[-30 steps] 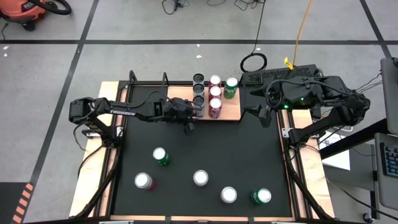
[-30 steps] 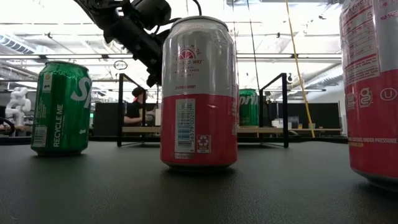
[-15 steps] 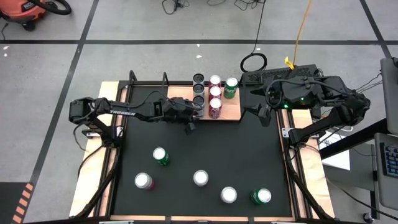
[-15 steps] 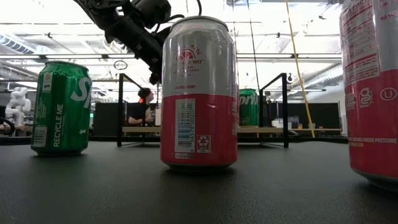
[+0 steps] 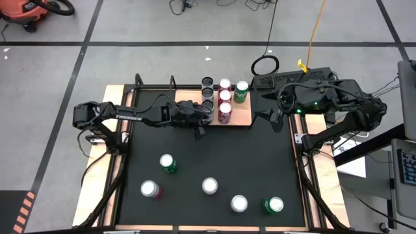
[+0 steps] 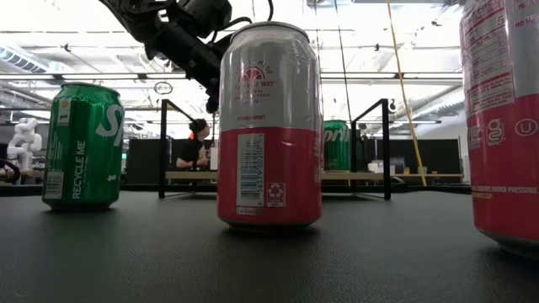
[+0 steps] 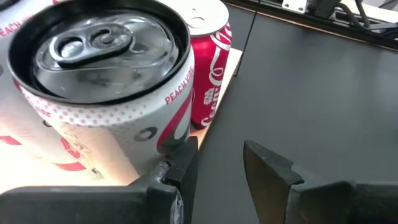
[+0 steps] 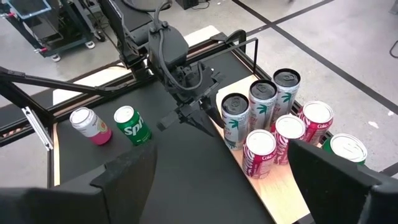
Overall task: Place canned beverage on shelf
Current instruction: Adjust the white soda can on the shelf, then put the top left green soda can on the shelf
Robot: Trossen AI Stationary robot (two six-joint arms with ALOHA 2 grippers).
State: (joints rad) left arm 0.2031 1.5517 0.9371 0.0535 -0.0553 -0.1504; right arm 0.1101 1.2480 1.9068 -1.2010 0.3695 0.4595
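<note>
Cans, seven of them, already stand upright on the shelf [image 5: 244,116]. The white peach-flavoured can [image 7: 99,74] is at the shelf's front corner on the left arm's side. The left tool [image 7: 221,155] sits just off that corner, level with the can's side. Its fingers are a little apart with nothing between them, and one fingertip is just beside the can's wall.

Five more cans wait upright on the bench [image 5: 260,162], well out from the shelf's front edge. The nearest green can [image 5: 168,162] lies straight out from the shelf on the left arm's side, its long axis vertical. It is behind the way the left tool now points, so I judge the left arm must swing away from the shelf to reach it.

The right tool [image 8: 222,155] hangs beside the shelf's other end, fingers spread wide and empty, farther from that green can.

Against a second ago, the left tool has shifted only slightly by the shelf; no can has moved.
</note>
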